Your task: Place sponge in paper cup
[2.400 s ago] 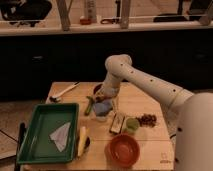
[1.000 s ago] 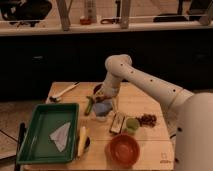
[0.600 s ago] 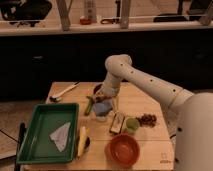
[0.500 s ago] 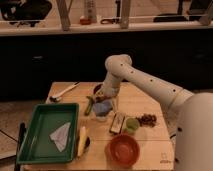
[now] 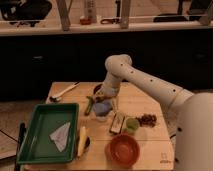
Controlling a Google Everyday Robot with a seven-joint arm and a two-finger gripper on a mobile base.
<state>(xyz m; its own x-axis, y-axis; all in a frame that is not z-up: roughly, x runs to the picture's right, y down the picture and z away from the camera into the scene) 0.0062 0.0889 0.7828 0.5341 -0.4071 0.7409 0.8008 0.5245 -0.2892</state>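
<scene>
The small pale bluish-white paper cup [image 5: 103, 110] stands near the middle of the wooden table [image 5: 150, 102]. My gripper [image 5: 103, 100] hangs straight down from the white arm [image 5: 145, 82] and sits right over the cup, close to its rim or touching it. A small yellowish bit [image 5: 94, 98] shows at the gripper's left side; I cannot tell whether it is the sponge. No sponge shows clearly anywhere else.
A green stick-like item [image 5: 89, 106] lies left of the cup. A green tray [image 5: 35, 145] holds a white paper [image 5: 61, 135], with a banana [image 5: 81, 141] beside it. A red-orange bowl [image 5: 123, 149], a packet [image 5: 118, 122], a green fruit [image 5: 132, 124], dark berries [image 5: 147, 119] and a white utensil [image 5: 64, 91] lie around.
</scene>
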